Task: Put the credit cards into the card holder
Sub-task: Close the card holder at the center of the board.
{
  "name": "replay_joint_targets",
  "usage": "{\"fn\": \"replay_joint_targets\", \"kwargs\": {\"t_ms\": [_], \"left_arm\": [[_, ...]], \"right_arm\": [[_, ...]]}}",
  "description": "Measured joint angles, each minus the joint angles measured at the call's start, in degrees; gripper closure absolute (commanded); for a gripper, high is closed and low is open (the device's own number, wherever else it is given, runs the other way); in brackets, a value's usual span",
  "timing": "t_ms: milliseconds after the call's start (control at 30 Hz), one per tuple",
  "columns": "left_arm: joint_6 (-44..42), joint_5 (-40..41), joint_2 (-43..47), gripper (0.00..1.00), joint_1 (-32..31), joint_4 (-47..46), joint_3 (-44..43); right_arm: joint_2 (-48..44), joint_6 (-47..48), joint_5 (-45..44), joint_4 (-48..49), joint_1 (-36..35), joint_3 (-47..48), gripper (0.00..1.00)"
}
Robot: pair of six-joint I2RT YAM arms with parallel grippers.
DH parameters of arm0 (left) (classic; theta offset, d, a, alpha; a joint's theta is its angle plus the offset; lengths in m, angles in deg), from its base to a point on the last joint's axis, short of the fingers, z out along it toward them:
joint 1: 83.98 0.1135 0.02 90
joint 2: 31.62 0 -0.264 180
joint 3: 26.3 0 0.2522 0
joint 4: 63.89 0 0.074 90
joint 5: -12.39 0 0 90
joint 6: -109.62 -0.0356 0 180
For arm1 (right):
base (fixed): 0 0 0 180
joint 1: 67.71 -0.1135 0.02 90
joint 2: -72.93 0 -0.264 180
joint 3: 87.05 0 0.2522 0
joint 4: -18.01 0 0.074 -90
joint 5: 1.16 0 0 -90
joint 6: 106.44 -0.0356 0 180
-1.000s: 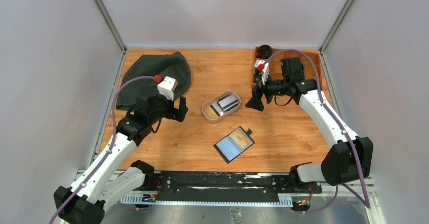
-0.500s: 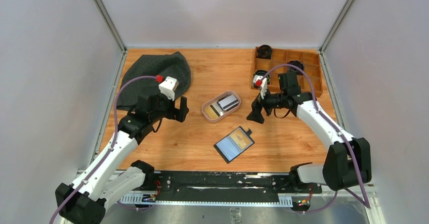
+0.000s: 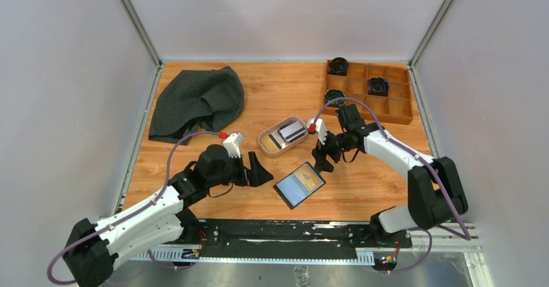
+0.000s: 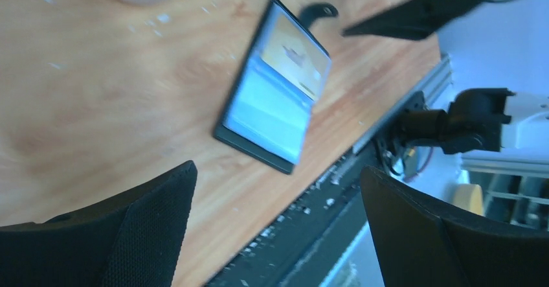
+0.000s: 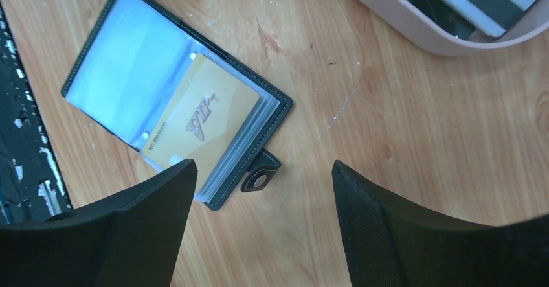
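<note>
1. The card holder (image 3: pixel 300 184) lay open on the table (image 3: pixel 369 183), low in the centre of the top view. A gold card (image 5: pixel 201 122) sat in its clasp-side pocket.
2. The left gripper (image 3: pixel 259 172) sat just left of the holder, jaws spread wide and empty. In its wrist view the holder lay above the gap.
3. The right gripper (image 3: pixel 322 160) hung at the holder's upper right corner, jaws wide apart and empty, with the clasp between them.
4. More cards (image 3: pixel 292 130) lay in the pink tray (image 5: pixel 414 24) above the holder.
</note>
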Motion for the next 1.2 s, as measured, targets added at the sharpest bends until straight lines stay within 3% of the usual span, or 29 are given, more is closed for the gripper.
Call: {"fn": "replay_joint_targets", "kwargs": {"t_ms": [167,333,633,1200], "left_arm": [[13.07,8.81,-0.35,0.04,-11.67,-4.46,3.34],[23.34,15.63,-6.80,0.09,-17.70,-7.74,5.81],[33.46,20.52,-18.18,0.12,-22.25,-12.44,5.16],[46.84,25.62,-27.89,0.14,-27.47,-26.75,6.32]], "right_arm": [[4.11,-0.85,-3.30,-0.74,-2.43,1.14,0.27],[6.80,-1.77,-6.32,-1.62,-4.85,1.68,0.35],[10.51,-2.49,-7.61,-3.52,-5.38,3.98,0.45],[15.06,-4.02,-6.05,-7.02,-5.42,6.82,0.48]]}}
